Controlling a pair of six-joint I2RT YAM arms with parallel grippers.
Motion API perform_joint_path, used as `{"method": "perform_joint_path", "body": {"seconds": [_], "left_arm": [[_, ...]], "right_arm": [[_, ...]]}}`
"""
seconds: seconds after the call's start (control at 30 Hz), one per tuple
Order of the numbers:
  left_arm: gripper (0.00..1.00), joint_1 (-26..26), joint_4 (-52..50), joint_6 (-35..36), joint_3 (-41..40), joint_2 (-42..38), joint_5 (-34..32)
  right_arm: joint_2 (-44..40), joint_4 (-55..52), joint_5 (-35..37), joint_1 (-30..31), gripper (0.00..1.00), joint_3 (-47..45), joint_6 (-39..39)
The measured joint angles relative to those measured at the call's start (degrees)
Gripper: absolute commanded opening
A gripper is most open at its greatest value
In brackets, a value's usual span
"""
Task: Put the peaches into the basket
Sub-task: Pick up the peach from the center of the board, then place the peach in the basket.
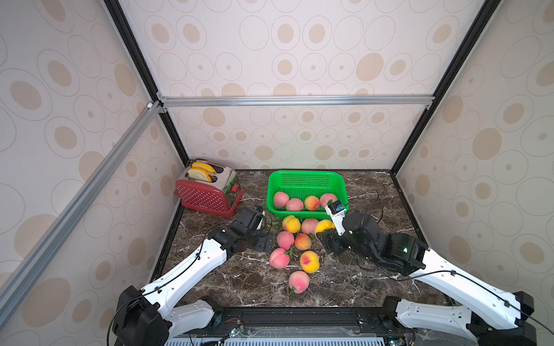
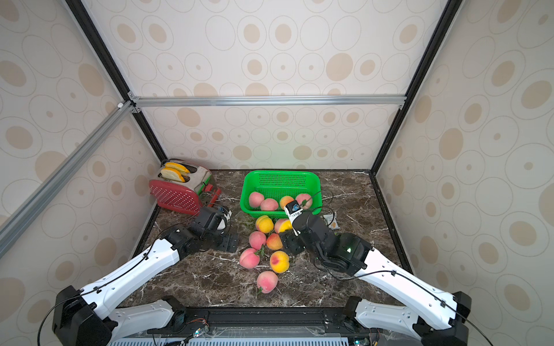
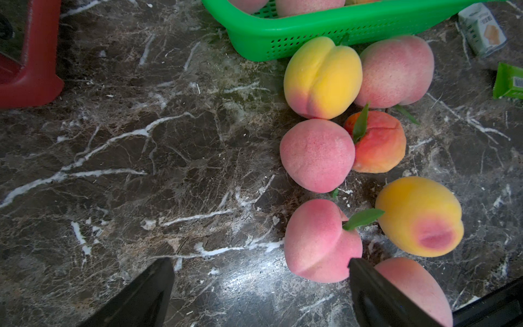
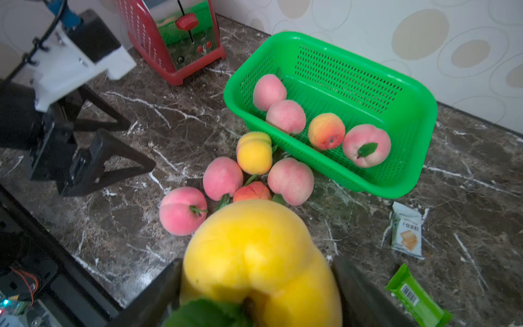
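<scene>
The green basket (image 1: pixel 305 175) (image 2: pixel 281 173) stands at the back of the marble table with several peaches (image 1: pixel 294 204) (image 4: pixel 285 116) along its near side. Several more peaches (image 1: pixel 285 239) (image 2: pixel 279 261) (image 3: pixel 317 154) lie clustered in front of it. My right gripper (image 1: pixel 325 232) (image 4: pixel 256 262) is shut on a yellow peach (image 1: pixel 323 224) (image 4: pixel 254 249) with a green leaf, just right of the cluster and near the basket's front corner. My left gripper (image 1: pixel 265 241) (image 3: pixel 260 263) stands open and empty, left of the cluster. One of its fingers (image 3: pixel 368 283) is beside a pink peach (image 3: pixel 317 240).
A red and silver toaster (image 1: pixel 207 191) (image 4: pixel 172 36) with bread slices stands at the back left. Two small snack packets (image 4: pixel 406 235) (image 4: pixel 416 297) lie on the table right of the basket. Patterned walls enclose three sides.
</scene>
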Motion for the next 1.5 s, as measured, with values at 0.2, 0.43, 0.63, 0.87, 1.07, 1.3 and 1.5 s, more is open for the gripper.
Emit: {"method": "perform_joint_path", "body": {"seconds": [0.2,0.43,0.63,0.87,1.07,1.3,1.5], "left_arm": [[0.99,0.0,0.0,0.0,0.1,0.7,1.2],[0.99,0.0,-0.1,0.0,0.1,0.2,1.9],[0.99,0.0,-0.2,0.0,0.1,-1.0,2.2],[0.99,0.0,-0.6,0.0,0.1,-2.1,2.4],[0.99,0.0,-1.0,0.0,0.1,-3.1,2.6],[0.99,0.0,-1.4,0.0,0.1,-3.2,3.1],[0.99,0.0,-1.6,0.0,0.2,-3.1,3.3]], "right_arm": [[5.9,1.4,-10.0,-11.6,0.81,5.5,-5.1],[17.9,4.0,-20.2,-23.0,0.8,14.3,-8.4],[29.3,5.4,-25.0,-29.2,0.8,20.3,-9.4],[40.7,5.6,-27.6,-32.3,0.79,27.2,-10.6],[47.5,6.6,-28.6,-33.9,0.79,32.2,-12.2],[53.3,8.9,-28.8,-35.4,0.79,36.2,-13.9],[59.3,9.0,-29.8,-37.1,0.79,41.6,-14.0]]}}
